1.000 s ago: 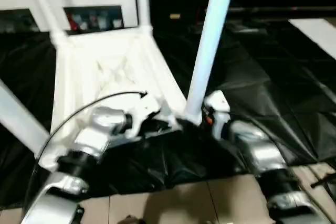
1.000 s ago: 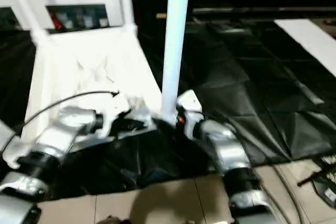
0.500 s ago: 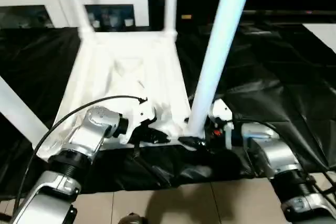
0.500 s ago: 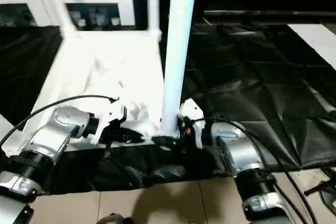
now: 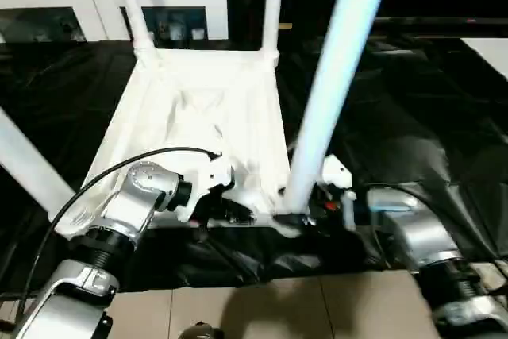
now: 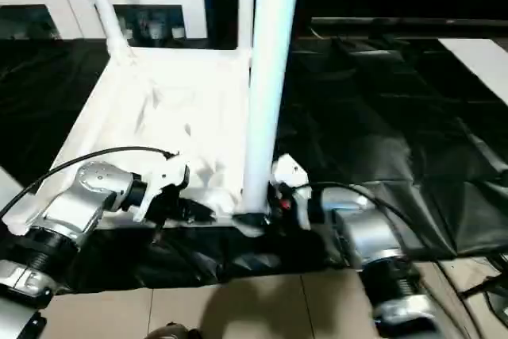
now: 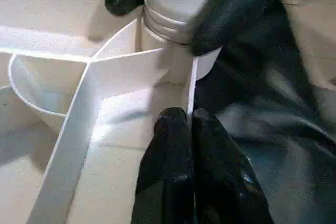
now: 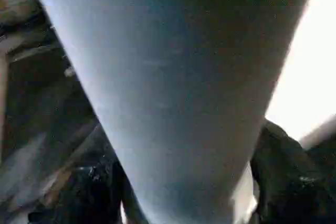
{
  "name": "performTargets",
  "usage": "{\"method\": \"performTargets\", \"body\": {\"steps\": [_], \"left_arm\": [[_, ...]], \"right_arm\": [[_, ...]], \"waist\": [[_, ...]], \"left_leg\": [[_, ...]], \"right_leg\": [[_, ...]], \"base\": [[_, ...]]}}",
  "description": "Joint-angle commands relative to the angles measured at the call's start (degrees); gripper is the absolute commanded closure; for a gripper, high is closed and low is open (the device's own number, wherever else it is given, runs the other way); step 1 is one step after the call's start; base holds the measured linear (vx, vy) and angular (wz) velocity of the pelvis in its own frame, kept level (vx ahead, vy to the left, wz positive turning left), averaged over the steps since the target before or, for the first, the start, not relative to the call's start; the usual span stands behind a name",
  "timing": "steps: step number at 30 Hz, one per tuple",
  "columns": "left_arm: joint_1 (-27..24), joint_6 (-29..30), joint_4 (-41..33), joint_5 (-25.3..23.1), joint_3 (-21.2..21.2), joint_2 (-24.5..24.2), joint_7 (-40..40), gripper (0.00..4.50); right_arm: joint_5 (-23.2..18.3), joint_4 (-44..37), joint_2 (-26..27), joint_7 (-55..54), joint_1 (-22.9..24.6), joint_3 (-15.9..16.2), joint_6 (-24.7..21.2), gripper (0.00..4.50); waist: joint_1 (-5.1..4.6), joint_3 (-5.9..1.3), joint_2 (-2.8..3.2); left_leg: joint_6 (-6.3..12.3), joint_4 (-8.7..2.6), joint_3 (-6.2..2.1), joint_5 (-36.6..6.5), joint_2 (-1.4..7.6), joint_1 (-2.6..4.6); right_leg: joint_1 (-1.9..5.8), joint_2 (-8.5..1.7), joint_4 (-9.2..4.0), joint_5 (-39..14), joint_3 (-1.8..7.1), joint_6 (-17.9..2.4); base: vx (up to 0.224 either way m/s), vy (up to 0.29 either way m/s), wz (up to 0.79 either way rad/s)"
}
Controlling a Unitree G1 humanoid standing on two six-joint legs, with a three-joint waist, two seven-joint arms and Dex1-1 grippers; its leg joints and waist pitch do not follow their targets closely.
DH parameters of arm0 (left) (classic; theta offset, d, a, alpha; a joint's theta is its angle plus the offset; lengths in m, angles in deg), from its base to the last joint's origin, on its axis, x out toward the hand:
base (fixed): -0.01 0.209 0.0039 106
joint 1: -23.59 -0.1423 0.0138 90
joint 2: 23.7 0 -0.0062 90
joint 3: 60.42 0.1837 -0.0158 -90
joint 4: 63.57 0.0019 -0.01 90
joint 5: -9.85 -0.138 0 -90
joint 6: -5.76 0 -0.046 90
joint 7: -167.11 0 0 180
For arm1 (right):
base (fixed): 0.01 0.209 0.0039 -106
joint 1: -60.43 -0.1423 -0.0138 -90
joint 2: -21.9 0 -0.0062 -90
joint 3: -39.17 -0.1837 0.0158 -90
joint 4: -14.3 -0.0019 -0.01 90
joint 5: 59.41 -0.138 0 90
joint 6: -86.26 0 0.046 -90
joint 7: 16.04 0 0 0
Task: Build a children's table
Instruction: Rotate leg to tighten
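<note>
Children's table top (image 5: 198, 117): white, upside down on black sheet (image 5: 413, 109) over a work table. Legs upright in its corner sockets.
Near right corner leg (image 5: 333, 77): right hand (image 7: 173, 3), black fingers on either side of its base.
Left hand (image 7: 189, 140): clenched on the top's thin near rim beside that socket.
Sheet right of the top: bare.
</note>
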Motion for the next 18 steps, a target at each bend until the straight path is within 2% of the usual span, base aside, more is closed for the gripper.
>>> {"method": "performTargets", "body": {"steps": [1, 2, 3, 5, 6, 8, 9, 11, 14, 18], "left_arm": [[2.51, -0.18, -0.97, 0.56, 0.46, 4.62, -5.91, 4.50], [2.79, 0.86, -1.07, -0.49, 0.40, 6.18, -9.69, 4.50], [2.86, 1.19, -1.07, -0.69, 0.31, 6.57, -10.65, 4.50], [3.25, 2.35, -1.01, -1.93, -0.04, 8.40, -15.54, 4.50], [3.54, 3.15, -0.91, -2.36, -0.40, 9.87, -18.67, 4.50], [3.48, 3.46, -1.17, -2.39, -0.39, 10.54, -19.32, 4.50], [3.45, 3.53, -1.25, -2.41, -0.40, 10.81, -19.49, 4.50], [3.32, 3.22, -1.20, -2.21, -0.10, 11.34, -18.90, 4.50], [3.18, 2.65, -1.05, -2.10, 0.28, 11.24, -17.81, 4.50], [3.13, 1.82, -0.99, -1.78, 0.61, 10.09, -15.52, 4.50]], "right_arm": [[2.67, 4.10, 4.27, -6.26, -0.59, 3.11, -0.43, 1.81], [3.03, 6.57, 6.89, -12.39, -1.69, 1.75, -0.64, 1.81], [3.07, 6.89, 7.44, -13.43, -1.84, 1.56, -0.66, 1.81], [3.76, 8.40, 10.19, -20.02, -2.65, 0.64, -0.88, 1.81], [4.39, 9.11, 12.01, -22.65, -3.00, 0.54, 0.10, 1.81], [4.83, 9.26, 12.79, -23.51, -3.06, 0.67, 0.98, 1.81], [5.04, 9.50, 13.10, -23.84, -3.14, 0.69, 1.52, 1.46], [4.10, 10.32, 13.85, -23.21, -3.52, 0.17, 2.53, 1.08], [3.66, 10.60, 13.54, -21.20, -3.89, 0.13, 3.45, 0.83], [3.85, 9.40, 11.68, -17.51, -3.59, 1.69, 4.35, 0.57]], "waist": [[-0.21, -2.76, 0.12], [-0.98, -2.77, 0.07], [-1.17, -2.82, 0.09], [-1.83, -2.76, 0.05], [-1.89, -2.74, -0.01], [-1.71, -2.83, -0.01], [-1.72, -2.83, -0.09], [-1.69, -2.93, 0.00], [-1.68, -3.05, 0.04], [-1.67, -3.10, 0.11]], "left_leg": [[-4.70, -5.16, -4.18, -21.91, 6.21, 1.93], [-5.31, -5.50, -4.55, -22.89, 6.23, 1.50], [-5.52, -5.53, -4.63, -23.38, 6.24, 1.55], [-5.78, -5.34, -4.46, -25.10, 6.04, 2.02], [-5.50, -5.31, -4.43, -25.21, 6.00, 2.09], [-4.41, -5.15, -4.29, -24.05, 5.96, 2.02], [-4.16, -5.19, -4.22, -23.59, 5.96, 1.96], [-3.50, -5.25, -4.04, -21.95, 5.98, 1.79], [-2.67, -5.26, -3.84, -19.80, 5.97, 1.57], [-1.89, -5.12, -3.66, -19.23, 5.91, 1.59]], "right_leg": [[0.90, -5.91, -5.41, -22.28, 3.54, -12.08], [1.12, -5.76, -5.31, -24.00, 3.39, -10.86], [1.06, -5.78, -5.35, -24.20, 3.39, -10.62], [0.45, -5.65, -5.74, -24.65, 3.58, -10.33], [0.45, -5.66, -5.90, -24.88, 3.62, -10.18], [0.50, -5.75, -6.11, -24.19, 3.74, -9.86], [0.48, -5.66, -6.08, -23.53, 3.74, -9.90], [0.64, -5.46, -5.76, -20.28, 3.73, -10.50], [1.03, -5.31, -5.32, -15.95, 3.69, -11.53], [1.22, -5.26, -5.16, -14.19, 3.65, -12.33]], "base": [[0.000, 0.000, 0.00], [0.000, 0.000, 0.00], [0.000, 0.000, 0.00], [0.000, 0.000, 0.00], [0.000, 0.000, 0.00], [0.000, 0.000, 0.00], [0.000, 0.000, 0.00], [0.000, 0.000, 0.00], [0.000, 0.000, 0.00], [0.000, 0.000, 0.00]]}}
